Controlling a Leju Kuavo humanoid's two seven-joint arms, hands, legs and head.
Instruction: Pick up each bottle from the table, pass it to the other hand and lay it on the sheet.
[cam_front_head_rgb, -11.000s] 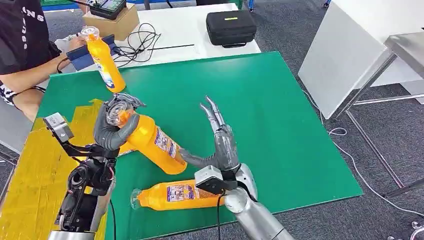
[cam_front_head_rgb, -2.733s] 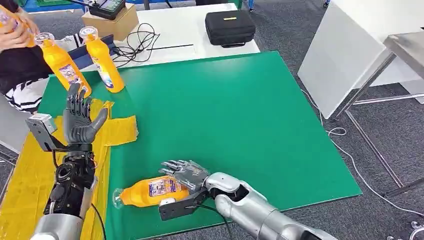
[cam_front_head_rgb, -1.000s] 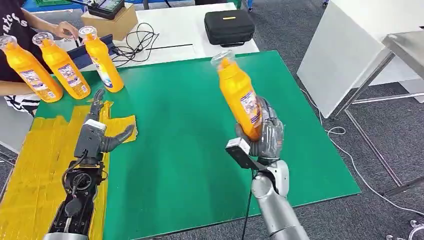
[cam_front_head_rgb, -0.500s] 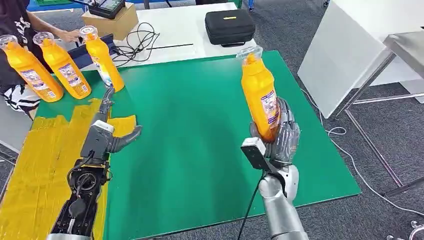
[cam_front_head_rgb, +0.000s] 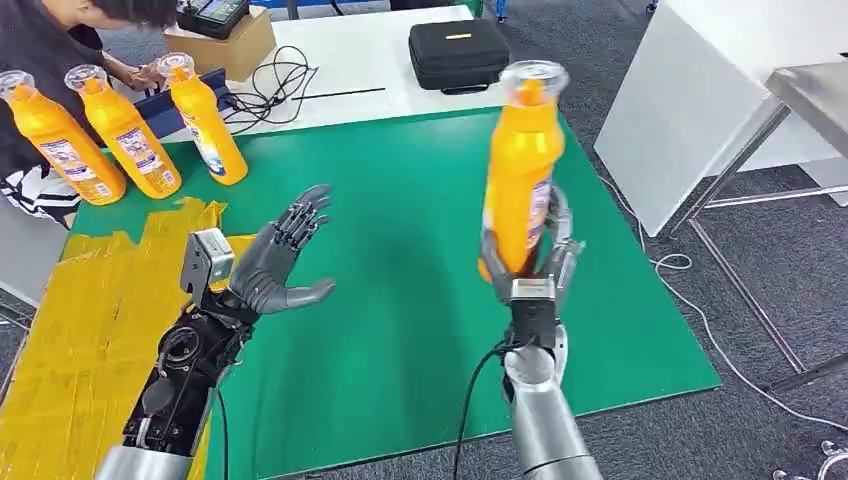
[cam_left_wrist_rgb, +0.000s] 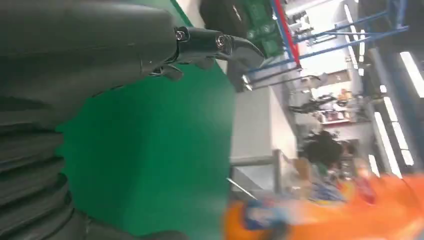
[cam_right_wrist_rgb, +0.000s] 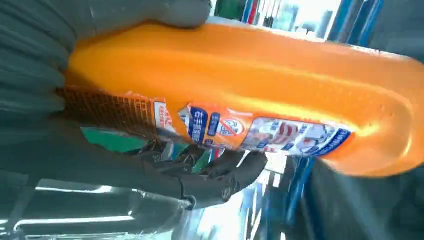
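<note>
My right hand grips an orange bottle upright, lifted above the green table, clear cap on top. The right wrist view shows the same bottle with its label, my fingers wrapped around its lower body. My left hand is raised over the table's left part, fingers spread, palm turned toward the bottle, holding nothing. The left wrist view shows its fingers extended and a blurred orange bottle beyond them. The yellow sheet lies on the table's left side.
Three more orange bottles stand at the table's far left corner, next to a person seated there. A black case, cables and a cardboard box lie on the white table behind. A white panel stands to the right.
My right hand has lifted the bottle upright and brought it rightward. My left hand has risen and turned its open palm toward the bottle. The person placed bottles at the far left.
</note>
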